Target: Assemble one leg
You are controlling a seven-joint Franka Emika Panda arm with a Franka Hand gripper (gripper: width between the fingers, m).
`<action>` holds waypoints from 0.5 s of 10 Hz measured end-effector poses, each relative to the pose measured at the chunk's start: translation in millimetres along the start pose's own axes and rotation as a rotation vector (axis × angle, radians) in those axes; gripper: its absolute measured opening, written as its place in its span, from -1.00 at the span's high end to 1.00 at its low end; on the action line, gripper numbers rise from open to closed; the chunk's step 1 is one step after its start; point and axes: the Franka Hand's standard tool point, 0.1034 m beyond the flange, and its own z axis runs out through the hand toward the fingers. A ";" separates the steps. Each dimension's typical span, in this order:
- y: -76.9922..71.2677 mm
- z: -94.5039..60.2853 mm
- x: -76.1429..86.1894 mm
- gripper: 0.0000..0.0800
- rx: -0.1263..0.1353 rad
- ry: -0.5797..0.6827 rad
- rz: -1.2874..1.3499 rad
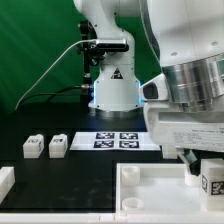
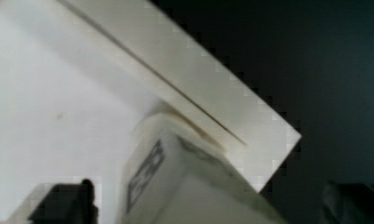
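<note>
Here the gripper (image 1: 203, 166) stands at the exterior view's right, over the big white panel (image 1: 150, 190). A tagged leg (image 1: 212, 180) sits by its dark fingers (image 1: 190, 160), which are open and not holding it. Two more legs (image 1: 33, 147) (image 1: 58, 146) rest side by side on the black table (image 1: 80, 170), well apart from it. The marker board (image 1: 117, 140) lies beyond.

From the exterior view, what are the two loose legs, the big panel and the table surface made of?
Legs: probably moulded plastic, matte white, chunky with soft edges. Large panel: likely the same white plastic, smooth, raised rim, faint sheen. Table: matte black, no glare; possibly cloth or a mat, too blurred to tell.
</note>
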 end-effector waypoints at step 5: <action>4.7 -2.3 6.3 -0.62 -0.064 0.014 -0.593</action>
